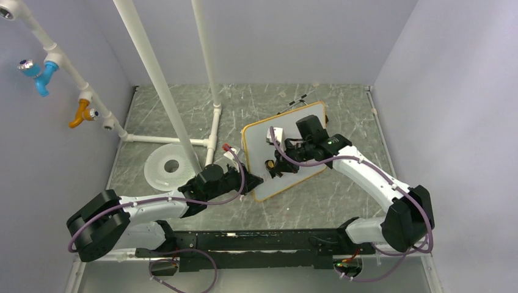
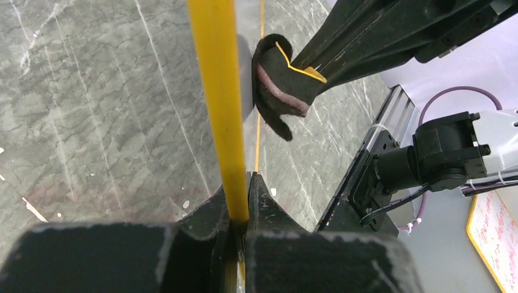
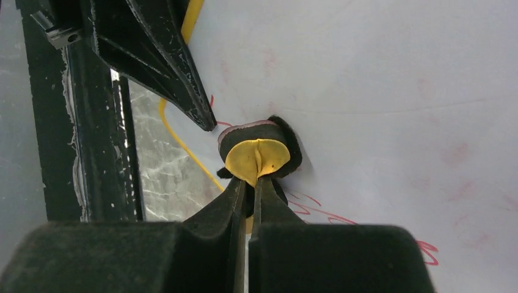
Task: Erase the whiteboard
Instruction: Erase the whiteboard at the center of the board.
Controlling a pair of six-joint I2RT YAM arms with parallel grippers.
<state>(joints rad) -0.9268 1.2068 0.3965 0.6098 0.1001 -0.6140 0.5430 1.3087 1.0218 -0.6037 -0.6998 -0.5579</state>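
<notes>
The whiteboard (image 1: 259,155) stands tilted up off the table near the middle, and its orange-yellow frame (image 2: 217,91) runs edge-on through the left wrist view. My left gripper (image 1: 247,182) (image 2: 242,207) is shut on the frame at the board's lower left edge. My right gripper (image 1: 273,168) (image 3: 251,183) is shut on a small eraser pad (image 3: 256,155), yellow on the back and black felt on the front, pressed against the white face (image 3: 379,91). Red scrawl (image 3: 317,204) shows just beside the pad, with faint pink smears further out. The pad (image 2: 278,85) also shows from the side.
A round white disc with a centre hole (image 1: 168,165) lies left of the board. A white pipe frame (image 1: 165,91) rises behind my left arm. Dark pens (image 1: 299,101) lie by the board. Walls close in on both sides.
</notes>
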